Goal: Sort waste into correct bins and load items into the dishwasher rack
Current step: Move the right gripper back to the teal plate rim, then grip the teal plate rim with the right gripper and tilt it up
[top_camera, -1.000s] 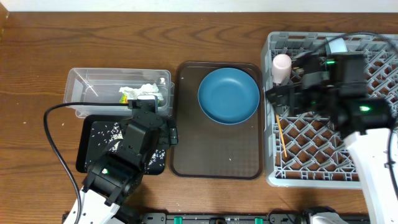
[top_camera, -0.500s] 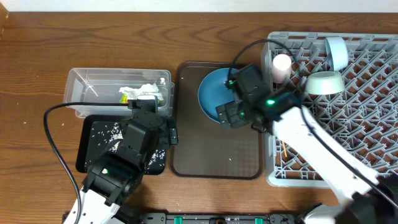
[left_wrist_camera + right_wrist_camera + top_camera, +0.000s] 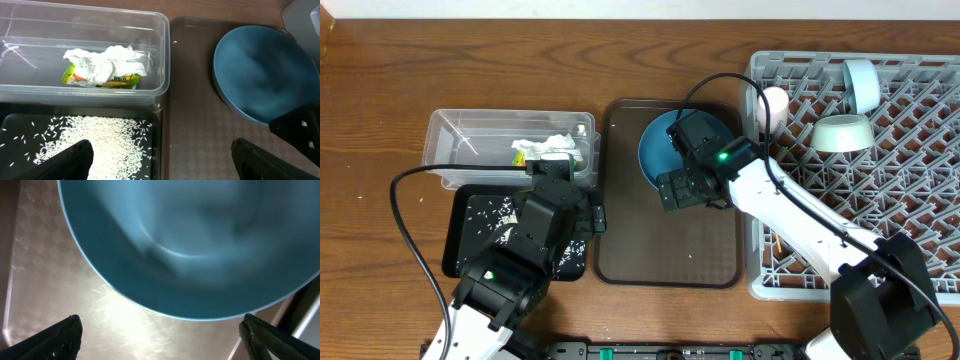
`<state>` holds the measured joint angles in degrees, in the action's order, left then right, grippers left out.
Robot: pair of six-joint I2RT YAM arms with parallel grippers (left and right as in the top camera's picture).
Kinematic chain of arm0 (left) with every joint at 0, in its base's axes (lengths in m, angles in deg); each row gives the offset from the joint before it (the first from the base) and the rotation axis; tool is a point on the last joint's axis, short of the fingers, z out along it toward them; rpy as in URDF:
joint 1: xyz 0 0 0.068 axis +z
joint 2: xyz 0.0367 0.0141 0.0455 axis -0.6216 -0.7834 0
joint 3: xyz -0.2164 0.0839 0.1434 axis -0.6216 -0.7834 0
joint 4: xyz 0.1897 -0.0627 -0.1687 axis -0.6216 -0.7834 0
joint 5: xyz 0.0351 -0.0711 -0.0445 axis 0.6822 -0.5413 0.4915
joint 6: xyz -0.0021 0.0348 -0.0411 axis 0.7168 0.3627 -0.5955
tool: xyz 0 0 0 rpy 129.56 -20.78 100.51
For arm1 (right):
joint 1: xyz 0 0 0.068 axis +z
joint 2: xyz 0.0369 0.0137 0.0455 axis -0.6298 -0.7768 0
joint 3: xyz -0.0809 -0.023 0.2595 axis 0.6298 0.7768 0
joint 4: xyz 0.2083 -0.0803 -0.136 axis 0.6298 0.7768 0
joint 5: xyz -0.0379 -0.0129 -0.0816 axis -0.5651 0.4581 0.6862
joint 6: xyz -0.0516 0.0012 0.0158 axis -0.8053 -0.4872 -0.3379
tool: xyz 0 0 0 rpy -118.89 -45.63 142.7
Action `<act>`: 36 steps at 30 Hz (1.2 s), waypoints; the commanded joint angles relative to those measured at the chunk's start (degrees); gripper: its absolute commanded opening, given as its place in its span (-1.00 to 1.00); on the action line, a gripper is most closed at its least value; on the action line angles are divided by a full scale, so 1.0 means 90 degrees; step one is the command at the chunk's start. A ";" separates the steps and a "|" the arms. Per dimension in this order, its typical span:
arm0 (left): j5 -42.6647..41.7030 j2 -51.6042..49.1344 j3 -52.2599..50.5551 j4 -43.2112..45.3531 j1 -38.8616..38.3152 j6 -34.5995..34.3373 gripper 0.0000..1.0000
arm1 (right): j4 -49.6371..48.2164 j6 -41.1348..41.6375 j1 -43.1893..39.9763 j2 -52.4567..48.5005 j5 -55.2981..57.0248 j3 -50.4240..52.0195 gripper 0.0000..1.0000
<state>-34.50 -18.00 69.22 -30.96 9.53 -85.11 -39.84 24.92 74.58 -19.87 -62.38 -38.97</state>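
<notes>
Right jaws were open and wide apart, gripping nothing. Their fingertips [image 3: 55, 337] sat in the bottom corners of the right wrist view. The large dark-blue plate [image 3: 190, 245] filled the frame above them, its lower rim curving down between the tips.

My read: the step was picking that plate off the brown serving tray [image 3: 660, 250] for the grey plastic dishwasher rack [image 3: 880, 190].
- The plate lay flat, so only the rim looked grippable.
- One finger should go under the lip and one over it, centred on the lowest arc, seated deep before closing.
- The glaze looked slick, so I'd expect slip or tilt if pinched at the very edge.
- Lift straight off the tray, then tip the plate upright to slot it between the pegs.

Left jaws were also open and empty, low in the left wrist view over the shallow black tray [image 3: 455, 265] holding the pale rice grains [image 3: 100, 142]. Past it, the clear plastic tub [image 3: 165, 55] held the crumpled white napkin [image 3: 110, 62] and the yellow-green wrapper [image 3: 122, 80].

Hard to read:
- Right wrist view was blurred, so I couldn't tell the gap between the fingers and the tray.
- In the overhead, the right arm [image 3: 790, 215] covered the plate's lower right.
- Only an orange sliver, probably a chopstick [image 3: 775, 240], showed in the rack.
- The white-pink cup [image 3: 773, 103] sat partly behind a cable.
- The pale-green bowl [image 3: 842, 132] and the light-blue bowl [image 3: 863, 85] stood at the upper right.
- The rack ran off the right of the frame.
</notes>
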 commanded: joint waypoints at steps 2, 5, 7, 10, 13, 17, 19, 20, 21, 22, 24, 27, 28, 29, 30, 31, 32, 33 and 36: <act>0.0012 0.0005 0.0121 0.0002 0.0024 -0.0058 0.82 | -0.0005 0.1413 0.0095 -0.0080 -0.0114 -0.0017 0.98; 0.0010 0.0005 0.0121 0.0002 0.0024 -0.0058 0.82 | -0.0061 0.1338 0.0095 -0.0080 -0.0068 -0.0017 0.80; 0.0012 0.0005 0.0121 0.0002 0.0024 -0.0058 0.82 | -0.0053 0.0945 0.0102 -0.0080 -0.0070 -0.0017 0.29; 0.0012 0.0005 0.0121 0.0002 0.0024 -0.0061 0.82 | -0.0044 0.0850 0.0107 -0.0080 -0.0070 -0.0017 -0.85; 0.0012 0.0005 0.0121 0.0005 0.0024 -0.0058 0.82 | -0.0061 0.1571 0.0107 -0.0080 -0.0061 -0.0017 -0.97; 0.0012 0.0005 0.0121 0.0005 0.0024 -0.0058 0.82 | -0.0070 0.2841 0.0107 -0.0080 0.0216 -0.0017 -0.97; 0.0012 0.0005 0.0121 0.0002 0.0024 -0.0058 0.82 | -0.0068 0.3179 0.0107 -0.0080 0.0437 -0.0017 -0.97; 0.0012 0.0005 0.0121 0.0002 0.0024 -0.0058 0.82 | -0.0063 0.3310 0.0107 -0.0080 0.0551 -0.0017 -0.97; 0.0012 0.0005 0.0121 0.0002 0.0024 -0.0058 0.82 | -0.0056 0.3461 0.0107 -0.0080 0.0631 -0.0017 -0.97; 0.0012 0.0005 0.0121 0.0002 0.0024 -0.0058 0.82 | -0.0034 0.3616 0.0107 -0.0080 0.0656 -0.0017 -0.97; 0.0012 0.0005 0.0121 0.0002 0.0024 -0.0058 0.82 | 0.0085 0.4126 0.0102 -0.0080 0.0687 -0.0017 -0.97; 0.0012 0.0005 0.0121 0.0002 0.0024 -0.0061 0.82 | 0.0408 0.5277 0.0100 -0.0080 0.0855 -0.0012 -0.90; 0.0012 0.0005 0.0121 0.0005 0.0024 -0.0058 0.82 | 0.0546 0.5724 0.0100 -0.0080 0.0950 -0.0007 -0.85; 0.0012 0.0005 0.0121 0.0005 0.0024 -0.0058 0.82 | 0.0665 0.6098 0.0100 -0.0080 0.1020 0.0000 -0.76; 0.0010 0.0005 0.0121 0.0002 0.0024 -0.0058 0.82 | 0.0775 0.6477 0.0100 -0.0080 0.1098 0.0022 -0.66; 0.0012 0.0005 0.0121 0.0005 0.0024 -0.0058 0.82 | 0.0850 0.6778 0.0100 -0.0080 0.1163 0.0049 -0.60; 0.0012 0.0005 0.0121 0.0002 0.0024 -0.0058 0.82 | 0.0886 0.7006 0.0100 -0.0080 0.1205 0.0085 -0.48; 0.0010 0.0005 0.0121 0.0002 0.0024 -0.0058 0.82 | 0.0886 0.7113 0.0100 -0.0080 0.1222 0.0119 -0.37; 0.0010 0.0005 0.0121 0.0002 0.0024 -0.0058 0.82 | 0.0833 0.7252 0.0100 -0.0080 0.1265 0.0202 -0.26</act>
<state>-34.50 -18.00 69.22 -30.94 9.53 -85.11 -32.30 82.62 75.07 -19.94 -53.70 -38.16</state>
